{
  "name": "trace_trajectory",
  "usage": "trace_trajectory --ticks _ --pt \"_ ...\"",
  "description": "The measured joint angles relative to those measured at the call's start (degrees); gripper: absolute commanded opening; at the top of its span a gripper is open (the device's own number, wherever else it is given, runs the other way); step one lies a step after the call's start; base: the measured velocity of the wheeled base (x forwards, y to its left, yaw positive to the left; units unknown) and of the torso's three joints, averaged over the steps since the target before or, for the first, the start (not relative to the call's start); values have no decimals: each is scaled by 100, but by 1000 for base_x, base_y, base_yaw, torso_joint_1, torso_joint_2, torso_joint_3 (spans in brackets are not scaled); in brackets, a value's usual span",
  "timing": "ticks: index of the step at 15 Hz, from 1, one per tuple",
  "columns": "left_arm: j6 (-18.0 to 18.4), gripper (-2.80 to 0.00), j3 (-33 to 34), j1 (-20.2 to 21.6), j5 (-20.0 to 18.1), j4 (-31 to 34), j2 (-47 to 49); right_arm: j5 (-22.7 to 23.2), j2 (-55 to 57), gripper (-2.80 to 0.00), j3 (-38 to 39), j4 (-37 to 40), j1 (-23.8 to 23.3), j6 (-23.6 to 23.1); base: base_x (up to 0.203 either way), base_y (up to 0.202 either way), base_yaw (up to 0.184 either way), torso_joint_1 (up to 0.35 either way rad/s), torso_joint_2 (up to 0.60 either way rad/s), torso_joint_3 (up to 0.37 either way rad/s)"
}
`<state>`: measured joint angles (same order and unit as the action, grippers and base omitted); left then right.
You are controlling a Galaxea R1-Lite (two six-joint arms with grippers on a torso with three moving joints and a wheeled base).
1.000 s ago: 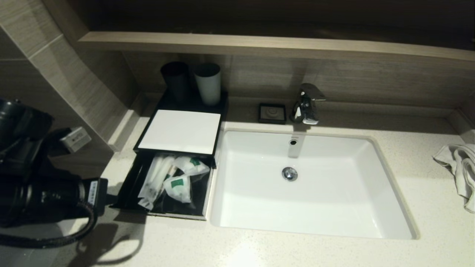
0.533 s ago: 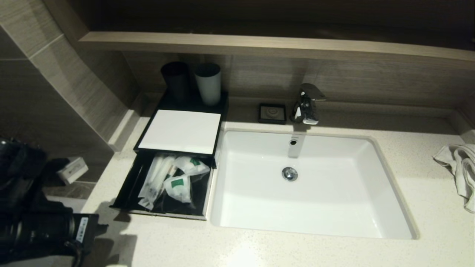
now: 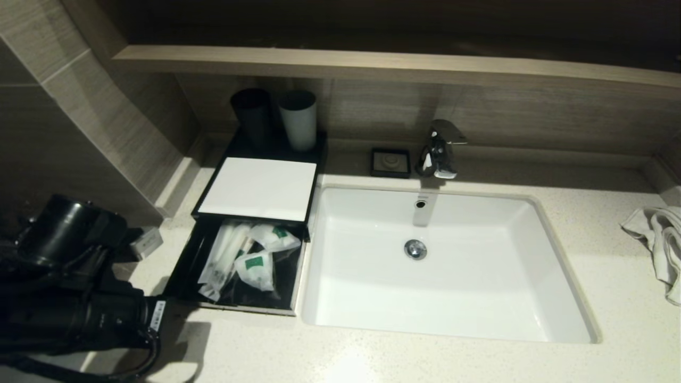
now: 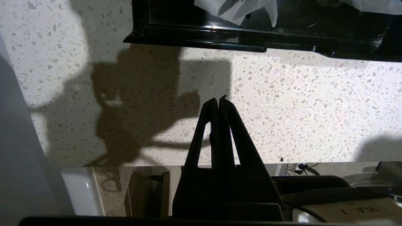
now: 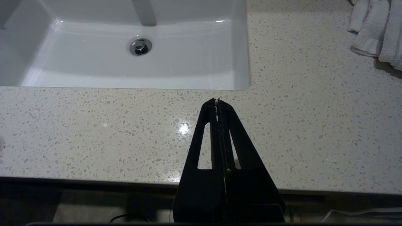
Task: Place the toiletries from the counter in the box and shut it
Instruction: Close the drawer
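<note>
A black box [image 3: 183, 287] stands left of the sink with a white top panel [image 3: 259, 188]. Its drawer is pulled out toward me. Several white toiletry packets [image 3: 255, 263] lie inside the drawer. My left arm [image 3: 80, 314] is low at the left, near the drawer's front left corner. In the left wrist view, my left gripper [image 4: 218, 99] is shut and empty over the speckled counter, a little short of the drawer's front wall [image 4: 194, 39]. A packet's edge [image 4: 238, 8] shows inside. My right gripper [image 5: 217, 101] is shut and empty over the counter in front of the sink.
A white sink [image 3: 532, 213] with a chrome faucet [image 3: 439, 149] fills the middle. A black cup [image 3: 252, 114] and a white cup [image 3: 298, 119] stand on the back part of the box. A soap dish [image 3: 391, 162] sits by the faucet. A white towel [image 3: 659, 239] lies at the far right.
My left arm dropped low at the left, then came back up and right toward the drawer's front corner. The drawer and the packets have not moved.
</note>
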<state>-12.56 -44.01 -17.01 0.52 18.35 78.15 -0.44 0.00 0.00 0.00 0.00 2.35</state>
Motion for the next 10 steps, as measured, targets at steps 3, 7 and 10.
trace_trajectory --ticks 3,7,10 --pt "0 -280 41 -4 -15 -167 153 0 0 -280 0 0 0 2 0 0 0 0 0 0" --pt "-1 -280 44 -4 -5 -272 348 0 0 -280 0 0 0 0 0 0 0 0 0 0" --pt "-3 -280 57 -4 12 -509 482 2 0 -280 0 0 0 2 0 0 0 0 0 0"
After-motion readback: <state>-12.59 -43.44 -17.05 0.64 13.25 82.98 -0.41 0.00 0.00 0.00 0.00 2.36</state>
